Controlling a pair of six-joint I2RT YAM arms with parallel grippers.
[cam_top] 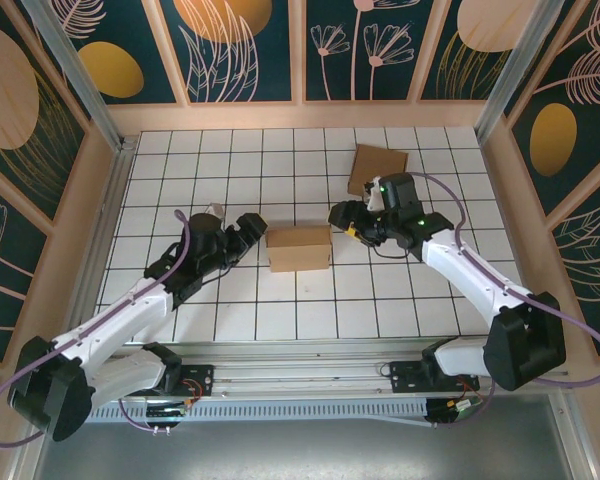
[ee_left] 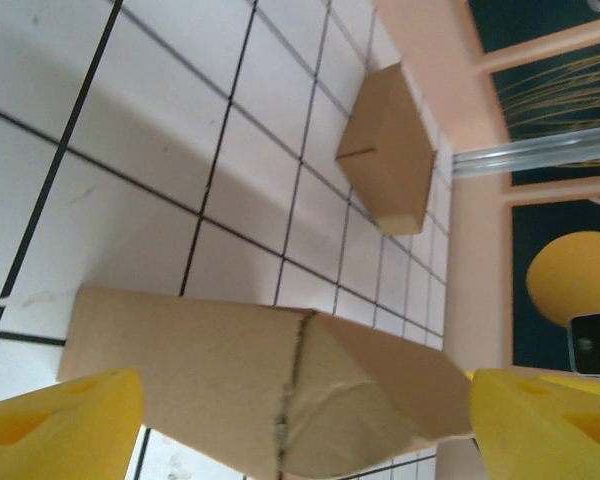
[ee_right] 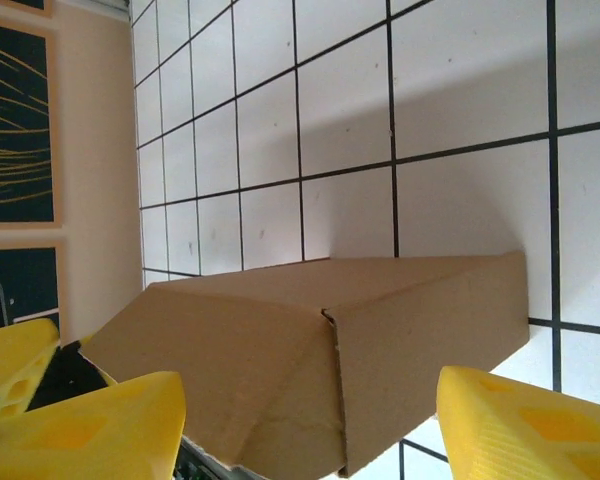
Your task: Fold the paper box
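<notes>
The paper box [cam_top: 298,248] sits mid-table as a brown cardboard block, closed on top, with its end flaps angled inward. My left gripper [cam_top: 256,229] stands open at the box's left end, its yellow fingers [ee_left: 60,420] spread narrower than the box [ee_left: 250,385]. My right gripper [cam_top: 342,219] stands open at the right end, and its yellow fingers [ee_right: 525,425] point toward the box [ee_right: 320,350] without touching it. In both wrist views a crumpled, slanted flap faces the camera.
A second brown cardboard box [cam_top: 377,170] lies at the back right of the tiled table [cam_top: 230,170]; in the left wrist view this second box [ee_left: 388,150] lies beyond the paper box. Beige walls and metal posts ring the table.
</notes>
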